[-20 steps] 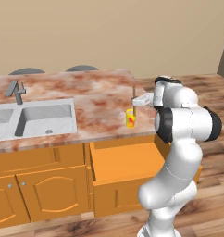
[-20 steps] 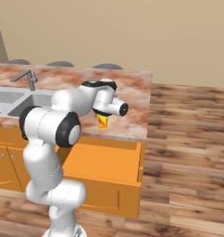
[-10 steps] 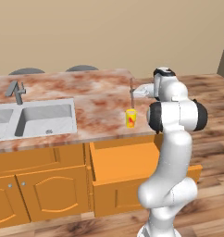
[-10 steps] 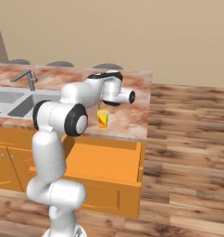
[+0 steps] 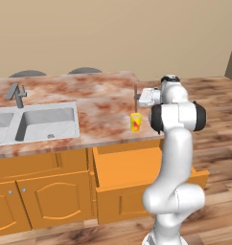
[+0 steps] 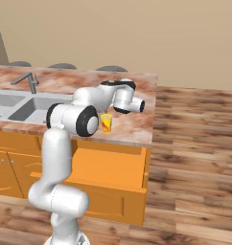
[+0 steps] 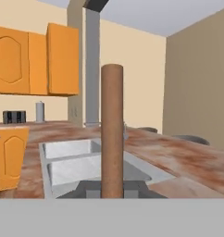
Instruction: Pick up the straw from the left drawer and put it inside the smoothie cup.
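A white robot arm stands in front of an orange kitchen cabinet topped by a pink-and-brown marbled desk (image 5: pixel 98 103). The arm reaches up and over the desk's right end, and its pincer (image 5: pixel 135 99) points sideways, toward the sink.

The pincer is closed narrowly on the straw (image 5: pixel 135 96), a thin brownish-tan stick. In the left base view the straw stands nearly upright at the pincer, its top rising above the hand and its lower end hanging just above the smoothie cup (image 5: pixel 135 122). In the hand view the straw (image 7: pixel 112 132) appears as a tall brown column straight up the middle of the picture, gripped at its base between the two dark fingertips (image 7: pixel 88 189), which sit close on either side of it.

The smoothie cup is small, yellow and tapered, with red-orange blotches on its side. It stands upright on the desk near the front edge, directly below the held straw. From the right base view the cup (image 6: pixel 106 123) shows just beside the arm's dark elbow joint, with the hand above and behind it. The straw's lower end is above the cup's rim; whether it has entered the mouth cannot be told.

Below the cup, the left drawer (image 5: pixel 137 165), a wide, shallow orange drawer with a panelled front, is pulled out from the cabinet.

To the left, a steel double sink (image 5: pixel 39 122) with a grey faucet (image 5: pixel 17 93) is set into the desk.
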Robot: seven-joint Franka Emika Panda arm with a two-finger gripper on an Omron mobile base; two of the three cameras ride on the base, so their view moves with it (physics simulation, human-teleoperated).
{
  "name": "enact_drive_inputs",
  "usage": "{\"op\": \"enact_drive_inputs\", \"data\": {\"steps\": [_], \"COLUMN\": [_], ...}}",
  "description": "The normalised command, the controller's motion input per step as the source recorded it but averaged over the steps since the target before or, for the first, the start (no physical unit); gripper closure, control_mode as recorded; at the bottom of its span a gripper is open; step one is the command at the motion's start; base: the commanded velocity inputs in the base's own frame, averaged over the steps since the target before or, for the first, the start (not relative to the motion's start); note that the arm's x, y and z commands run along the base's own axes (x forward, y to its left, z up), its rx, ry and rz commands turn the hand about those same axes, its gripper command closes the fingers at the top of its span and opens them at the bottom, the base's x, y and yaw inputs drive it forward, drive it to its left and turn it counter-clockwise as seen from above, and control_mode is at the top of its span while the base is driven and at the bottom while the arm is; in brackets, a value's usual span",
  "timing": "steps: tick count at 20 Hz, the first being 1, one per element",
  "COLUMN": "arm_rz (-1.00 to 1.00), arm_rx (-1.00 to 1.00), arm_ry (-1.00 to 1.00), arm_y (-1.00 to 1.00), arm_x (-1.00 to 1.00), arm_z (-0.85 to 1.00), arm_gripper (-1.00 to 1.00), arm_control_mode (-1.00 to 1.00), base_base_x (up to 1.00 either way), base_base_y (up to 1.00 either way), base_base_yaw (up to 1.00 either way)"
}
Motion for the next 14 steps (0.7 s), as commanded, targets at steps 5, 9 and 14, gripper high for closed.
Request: {"op": "enact_drive_inputs", "data": {"steps": [5, 9, 14], "arm_rz": [0.04, 0.02, 0.00], "arm_rx": [0.00, 0.00, 0.00], "arm_ry": [-0.11, -0.04, -0.01], "arm_y": [0.01, 0.01, 0.03], "arm_x": [0.14, 0.17, 0.13], "arm_z": [-0.24, -0.05, 0.00], "arm_gripper": [1.00, 1.00, 1.00], "arm_control_mode": [-1.00, -1.00, -1.00], "base_base_x": [0.00, 0.00, 0.00], "base_base_y": [0.00, 0.00, 0.00], "base_base_yaw": [0.00, 0.00, 0.00]}}
